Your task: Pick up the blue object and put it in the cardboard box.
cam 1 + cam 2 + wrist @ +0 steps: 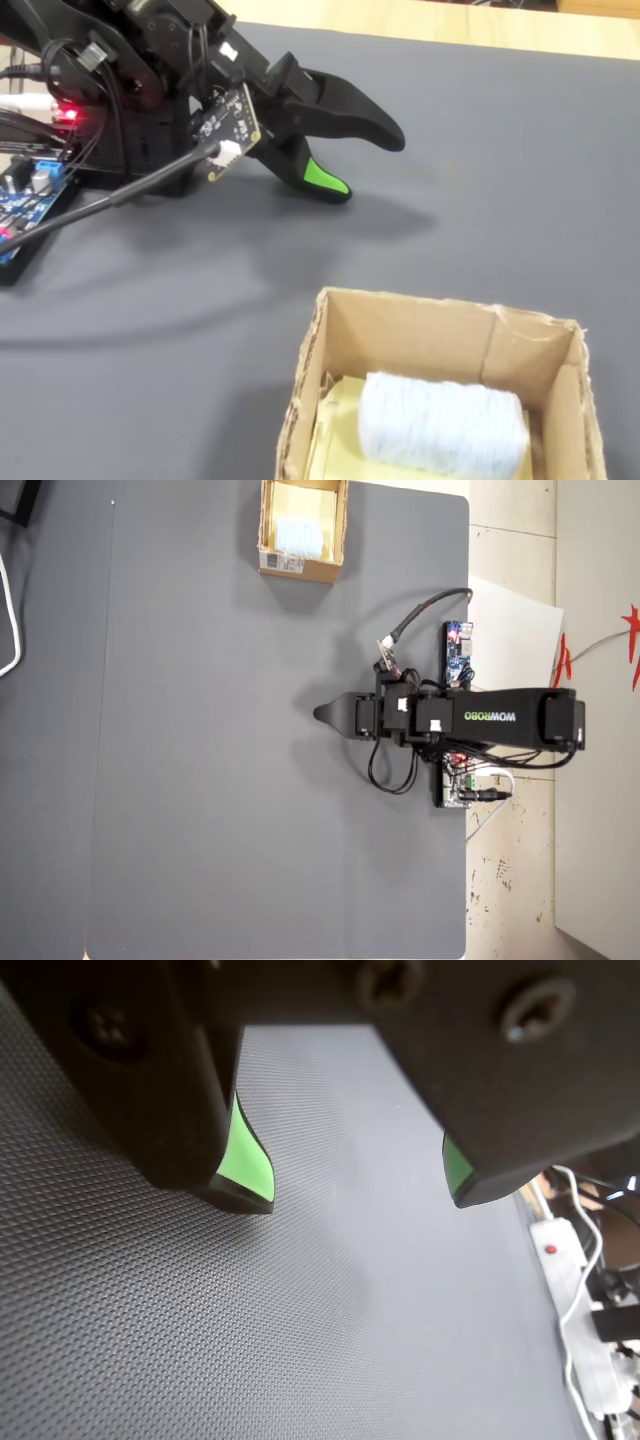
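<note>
The pale blue object (440,425) lies inside the tan cardboard box (400,305) at the bottom of the fixed view. From overhead, the blue object (298,532) shows in the cardboard box (300,570) at the mat's top edge, with a white label on its near side. My gripper (360,1195) is open, its green-lined fingers spread wide over bare grey mat with nothing between them. In the fixed view the gripper (365,165) hangs low near the arm's base, well apart from the box. Overhead, the gripper (322,714) points left at mid-mat.
A grey textured mat (200,780) covers the table. A blue circuit board (458,652) and cables sit by the arm's base at the mat's right edge. In the wrist view a white power strip (565,1280) with a white cable lies beyond the mat's right edge.
</note>
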